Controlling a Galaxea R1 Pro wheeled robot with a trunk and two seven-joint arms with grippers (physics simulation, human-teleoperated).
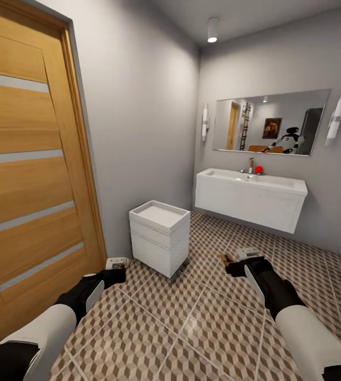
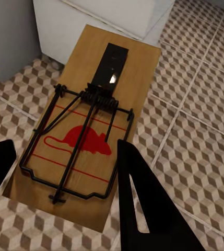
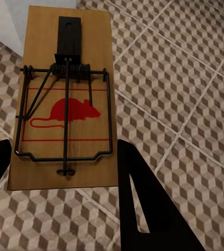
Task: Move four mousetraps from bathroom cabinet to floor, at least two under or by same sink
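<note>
Each gripper, left [image 2: 65, 172] and right [image 3: 65, 167], grasps a trap [image 2: 91, 125] [image 3: 65, 99] between its fingers; dropping here risks missing the sink [image 1: 250, 196] (well apart).

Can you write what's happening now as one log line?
left claw: holds mousetrap | right claw: holds mousetrap | both above floor | near cabinet

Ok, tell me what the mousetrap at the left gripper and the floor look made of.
The mousetrap: a tan slab with visible wood grain, apparently matte wood, printed with a red mouse; its spring and bar look like dark, thin metal wire. The bathroom floor: seemingly glazed ceramic tile, given pale grout lines and soft reflections.
</note>
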